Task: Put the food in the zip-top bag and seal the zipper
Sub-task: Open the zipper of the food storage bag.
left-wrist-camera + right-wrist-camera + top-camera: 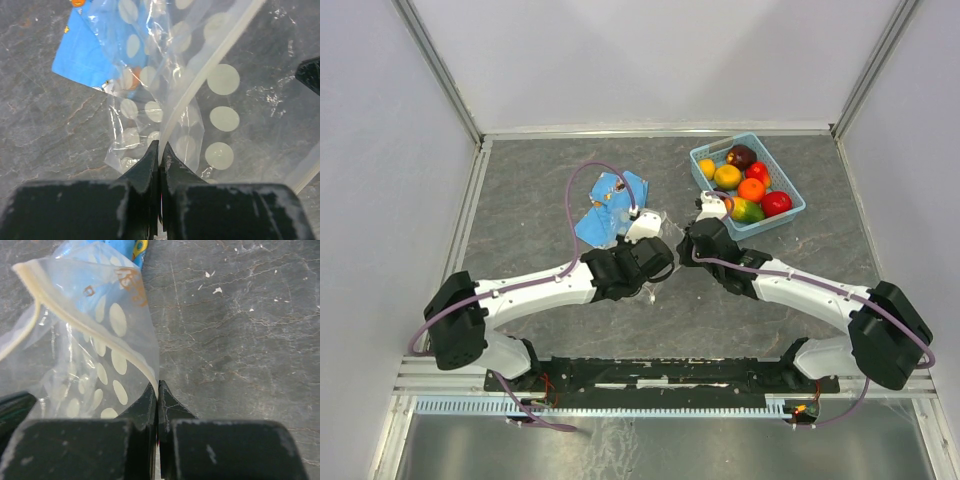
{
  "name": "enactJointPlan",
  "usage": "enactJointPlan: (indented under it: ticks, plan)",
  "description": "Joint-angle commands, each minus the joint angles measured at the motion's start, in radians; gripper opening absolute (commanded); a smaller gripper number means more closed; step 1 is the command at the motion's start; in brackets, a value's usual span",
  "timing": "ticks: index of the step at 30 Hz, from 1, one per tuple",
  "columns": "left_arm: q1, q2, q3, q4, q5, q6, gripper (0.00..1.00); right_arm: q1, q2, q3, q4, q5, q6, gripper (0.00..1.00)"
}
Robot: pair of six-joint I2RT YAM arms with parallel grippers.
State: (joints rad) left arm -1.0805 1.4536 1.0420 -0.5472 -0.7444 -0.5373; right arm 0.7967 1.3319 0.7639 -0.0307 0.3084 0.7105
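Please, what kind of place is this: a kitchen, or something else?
Probably a robot test cell, not a kitchen: plain white panels in a metal frame enclose the grey tabletop, and two robot arms are bolted to a rail at its near edge.

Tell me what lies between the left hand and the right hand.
The zip-top bag spans the gap. Both wrist views show the left hand and right hand each pinching its zipper edge.

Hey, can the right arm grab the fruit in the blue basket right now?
Probably not yet. The fruit lies close by with nothing between, but the right gripper is shut on the edge of the zip-top bag and would have to let go first.
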Motion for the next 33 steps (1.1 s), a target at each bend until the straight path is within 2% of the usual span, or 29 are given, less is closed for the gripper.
enactJointPlan:
  ticks: [1, 10, 14, 22, 28, 33]
  plan:
    - [-0.004, -0.061, 0.049, -0.032, -0.122, -0.015, 0.03, 0.002, -0.027, 0.011, -0.031, 0.066, -0.033, 0.02]
    - [0.008, -0.113, 0.084, -0.002, -0.234, 0.084, 0.03, 0.001, -0.013, 0.063, -0.122, 0.1, -0.126, 0.03]
    - [0.012, -0.104, 0.071, 0.03, -0.236, 0.106, 0.03, 0.001, -0.004, 0.092, -0.129, 0.055, -0.16, 0.05]
    - [0.035, -0.058, 0.043, 0.115, -0.223, 0.145, 0.03, 0.001, -0.002, 0.163, -0.167, -0.02, -0.227, 0.21]
    - [0.077, -0.035, 0.055, 0.169, -0.172, 0.173, 0.03, 0.0, -0.029, 0.23, -0.226, -0.064, -0.294, 0.38]
    - [0.111, -0.006, 0.083, 0.172, -0.134, 0.193, 0.03, -0.016, -0.077, 0.278, -0.283, -0.076, -0.359, 0.46]
